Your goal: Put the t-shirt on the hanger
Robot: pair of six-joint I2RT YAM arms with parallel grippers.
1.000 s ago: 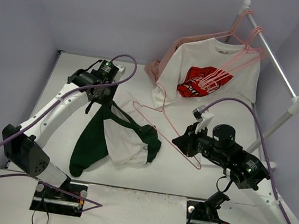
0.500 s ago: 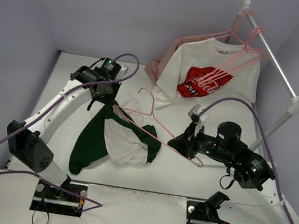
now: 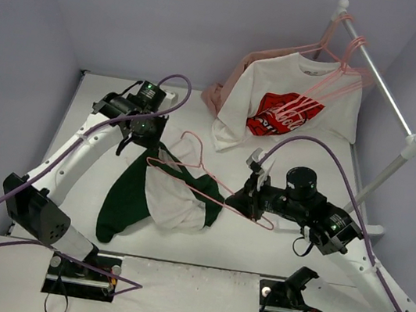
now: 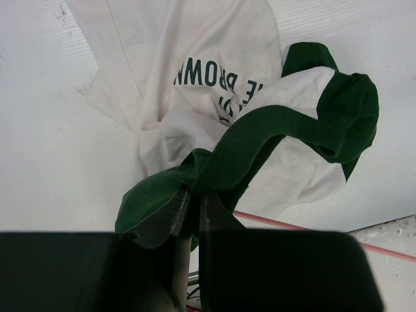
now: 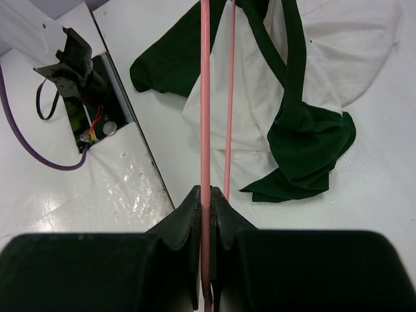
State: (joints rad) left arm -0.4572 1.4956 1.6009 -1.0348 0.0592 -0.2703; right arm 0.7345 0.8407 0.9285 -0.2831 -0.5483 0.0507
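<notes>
The white and dark green t-shirt hangs crumpled from my left gripper, with its lower part resting on the table. In the left wrist view that gripper is shut on a dark green fold of the t-shirt. My right gripper is shut on the thin pink hanger, which reaches left over the t-shirt. In the right wrist view the gripper pinches one bar of the hanger, and the t-shirt lies beyond.
A white rail at the back right carries a white t-shirt with a red logo, a pale pink garment behind it and several pink hangers. The rail's post stands behind my right arm.
My right gripper has carried the hanger left, so its far end now lies over the t-shirt near my left gripper. The left gripper has barely moved and keeps its hold.
</notes>
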